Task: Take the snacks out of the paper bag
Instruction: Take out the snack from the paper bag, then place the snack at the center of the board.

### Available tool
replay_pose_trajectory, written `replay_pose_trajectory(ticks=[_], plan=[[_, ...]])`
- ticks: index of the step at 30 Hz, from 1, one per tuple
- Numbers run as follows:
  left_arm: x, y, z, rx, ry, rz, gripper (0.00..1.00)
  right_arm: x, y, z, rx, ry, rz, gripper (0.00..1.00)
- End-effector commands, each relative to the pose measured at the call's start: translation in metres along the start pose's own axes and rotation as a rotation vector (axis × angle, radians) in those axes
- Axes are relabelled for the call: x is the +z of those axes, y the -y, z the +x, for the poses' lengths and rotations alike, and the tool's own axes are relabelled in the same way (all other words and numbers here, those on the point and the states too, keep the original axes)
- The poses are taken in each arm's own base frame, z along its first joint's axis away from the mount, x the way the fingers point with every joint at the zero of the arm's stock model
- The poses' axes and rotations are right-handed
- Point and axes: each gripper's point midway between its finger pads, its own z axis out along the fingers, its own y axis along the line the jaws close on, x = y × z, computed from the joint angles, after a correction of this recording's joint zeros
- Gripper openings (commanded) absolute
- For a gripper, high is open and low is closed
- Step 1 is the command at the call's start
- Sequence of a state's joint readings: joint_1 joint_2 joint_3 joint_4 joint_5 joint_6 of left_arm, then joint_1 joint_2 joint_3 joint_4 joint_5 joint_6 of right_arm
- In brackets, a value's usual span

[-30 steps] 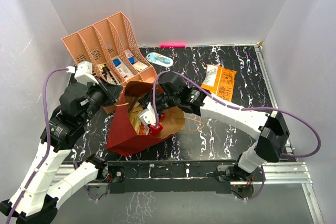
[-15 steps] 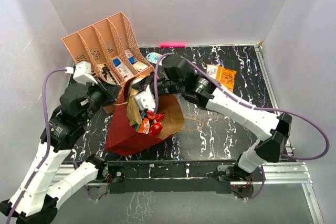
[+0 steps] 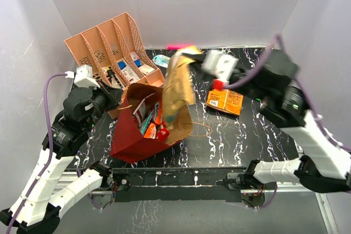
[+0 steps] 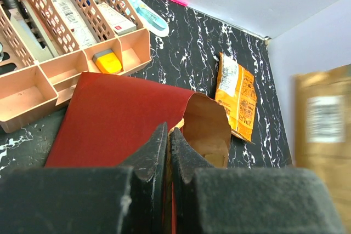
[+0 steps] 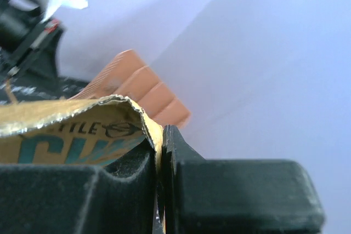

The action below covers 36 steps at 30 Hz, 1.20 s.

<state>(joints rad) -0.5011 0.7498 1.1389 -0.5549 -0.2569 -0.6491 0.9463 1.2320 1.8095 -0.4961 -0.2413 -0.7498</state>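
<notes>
The dark-red paper bag [image 3: 127, 142] lies open on the black table, brown inside. Several snack packets [image 3: 153, 125] in red, orange and teal show in its mouth. My left gripper [image 3: 117, 100] is shut on the bag's rim, which sits between its jaws in the left wrist view [image 4: 168, 135]. My right gripper [image 3: 192, 57] is raised high above the bag and shut on the top edge of a gold packet [image 3: 178, 91], which hangs down, blurred. That packet also shows in the right wrist view [image 5: 66, 130]. An orange packet [image 3: 226, 101] lies flat on the table to the right.
A peach slotted organizer [image 3: 107, 47] with small boxes stands at the back left, touching the bag. A light-blue oval object [image 3: 160, 60] lies behind the bag. A pink strip [image 3: 175, 46] marks the back edge. White walls enclose the table.
My right gripper has come up out of the bag with the gold packet and swung high and to the right. The left gripper has kept its hold on the bag rim.
</notes>
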Motion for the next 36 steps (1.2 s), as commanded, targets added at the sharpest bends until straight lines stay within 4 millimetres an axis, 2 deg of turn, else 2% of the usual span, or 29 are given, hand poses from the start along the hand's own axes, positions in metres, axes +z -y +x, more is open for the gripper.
replay_pose_trajectory(ticks=[1,6,9,12,15,20,24,25,28,31,36], plan=[[-0.005,-0.005,-0.009,0.025,0.034,-0.026,0.0,-0.063,0.082,-0.021,0.126,-0.012,0.45,0.08],[-0.007,-0.004,-0.01,0.049,0.034,-0.015,0.0,-0.108,0.109,0.049,0.019,-0.398,0.751,0.08],[-0.009,-0.004,-0.011,0.063,0.037,-0.009,0.0,-0.118,0.109,0.084,-0.088,-0.596,0.819,0.08],[-0.01,-0.002,-0.012,0.082,0.03,-0.003,0.0,-0.123,0.123,0.121,-0.124,-0.646,0.84,0.08],[-0.01,-0.001,-0.011,0.098,0.02,0.005,0.0,-0.129,0.138,0.176,-0.068,-0.669,0.814,0.08],[-0.014,0.001,-0.011,0.095,0.026,0.025,0.0,-0.134,0.141,0.257,-0.038,-0.799,0.751,0.08],[-0.016,0.002,-0.012,0.101,0.034,0.038,0.0,-0.152,0.154,0.319,0.013,-0.876,0.744,0.08],[-0.016,0.002,-0.012,0.108,0.035,0.038,0.0,-0.162,0.161,0.332,0.039,-0.879,0.75,0.08],[-0.015,0.001,-0.012,0.133,0.032,0.035,0.0,-0.172,0.173,0.362,0.091,-0.874,0.749,0.08],[-0.013,0.002,-0.012,0.155,0.024,0.042,0.0,-0.177,0.18,0.384,0.135,-0.885,0.745,0.08],[-0.009,0.005,-0.007,0.159,0.006,0.056,0.0,-0.18,0.185,0.401,0.144,-0.92,0.738,0.08]])
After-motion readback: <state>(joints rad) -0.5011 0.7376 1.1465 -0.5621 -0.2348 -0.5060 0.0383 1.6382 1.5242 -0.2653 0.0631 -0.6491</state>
